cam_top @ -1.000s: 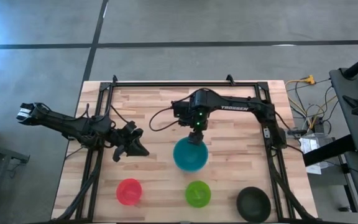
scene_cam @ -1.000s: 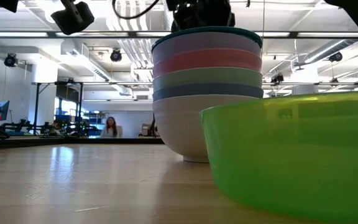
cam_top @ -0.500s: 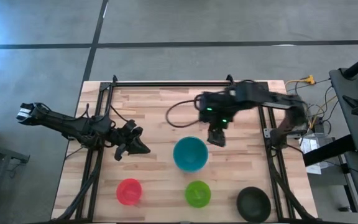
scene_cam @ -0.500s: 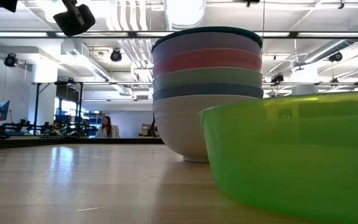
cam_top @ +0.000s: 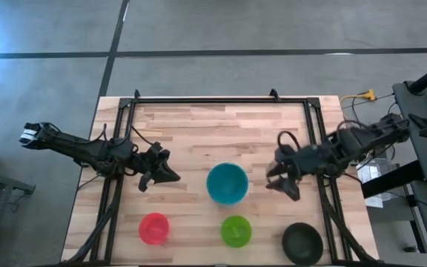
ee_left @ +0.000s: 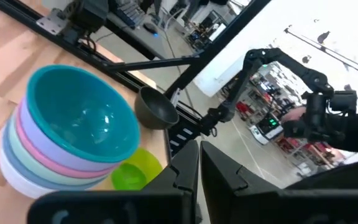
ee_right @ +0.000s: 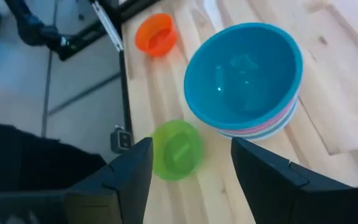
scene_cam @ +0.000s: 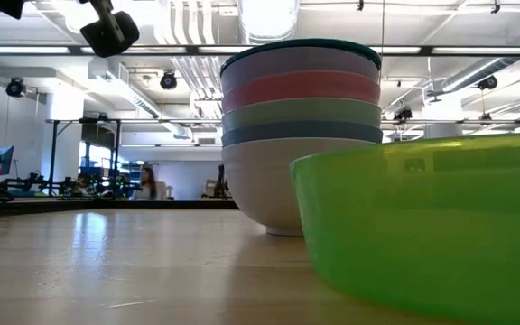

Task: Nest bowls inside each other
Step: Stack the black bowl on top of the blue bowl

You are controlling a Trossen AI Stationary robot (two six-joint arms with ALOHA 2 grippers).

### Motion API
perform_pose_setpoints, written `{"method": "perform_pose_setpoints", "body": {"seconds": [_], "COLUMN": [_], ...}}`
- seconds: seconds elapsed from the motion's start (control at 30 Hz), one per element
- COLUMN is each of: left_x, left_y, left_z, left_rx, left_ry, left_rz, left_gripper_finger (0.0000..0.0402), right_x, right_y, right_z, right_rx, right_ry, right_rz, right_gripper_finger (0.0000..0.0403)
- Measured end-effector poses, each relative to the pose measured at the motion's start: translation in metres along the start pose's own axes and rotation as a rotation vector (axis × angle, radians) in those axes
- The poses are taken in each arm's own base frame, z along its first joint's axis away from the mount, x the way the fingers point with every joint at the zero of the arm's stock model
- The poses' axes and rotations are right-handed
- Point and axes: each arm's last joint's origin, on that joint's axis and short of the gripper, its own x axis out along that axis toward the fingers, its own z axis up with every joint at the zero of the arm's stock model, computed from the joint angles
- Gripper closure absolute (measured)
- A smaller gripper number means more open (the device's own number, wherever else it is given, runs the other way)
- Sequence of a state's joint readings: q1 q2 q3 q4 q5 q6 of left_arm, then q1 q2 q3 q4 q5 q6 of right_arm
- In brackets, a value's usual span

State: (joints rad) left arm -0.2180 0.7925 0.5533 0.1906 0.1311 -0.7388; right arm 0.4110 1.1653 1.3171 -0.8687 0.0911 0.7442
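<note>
Now the stack (cam_top: 227, 184) sits mid-table, teal bowl on top, with red (cam_top: 154, 228), green (cam_top: 236, 231) and black (cam_top: 302, 242) bowls loose along the near edge. The right claw (cam_top: 282, 185) hangs beside the stack, fingers apart and empty. For the next pick, probably black, pinch one rim wall and lift straight. The left claw (cam_top: 154, 170) waits left of the stack, fingers nearly together.

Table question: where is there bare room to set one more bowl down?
The far half of the table, behind the stack, is bare. The near edge is crowded: red bowl, bright green bowl, black bowl.
</note>
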Motion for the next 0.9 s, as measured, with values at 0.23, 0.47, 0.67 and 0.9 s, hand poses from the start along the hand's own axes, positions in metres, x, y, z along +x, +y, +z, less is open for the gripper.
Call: {"method": "perform_pose_setpoints", "body": {"seconds": [0.23, 0.47, 0.67, 0.9], "left_x": [0.000, 0.002, 0.007, 0.018], "left_y": [0.002, 0.006, 0.010, 0.017], "left_z": [-0.002, -0.005, -0.009, -0.014], "left_rx": [0.011, 0.006, 0.001, -0.027], "left_ry": [0.005, 0.035, 0.059, 0.089], "left_rz": [0.030, 0.058, 0.080, 0.109], "left_gripper_finger": [0.0400, 0.0400, 0.0400, 0.0400], "right_x": [0.023, 0.050, 0.070, 0.090], "right_y": [-0.021, -0.029, -0.031, -0.027], "right_z": [-0.052, -0.094, -0.115, -0.129], "right_rx": [-0.005, -0.179, -0.247, -0.381], "right_ry": [-0.014, 0.329, 0.481, 0.560], "right_rz": [-0.009, 0.126, 0.131, 0.113], "right_gripper_finger": [0.0212, 0.0228, 0.0234, 0.0230]}}
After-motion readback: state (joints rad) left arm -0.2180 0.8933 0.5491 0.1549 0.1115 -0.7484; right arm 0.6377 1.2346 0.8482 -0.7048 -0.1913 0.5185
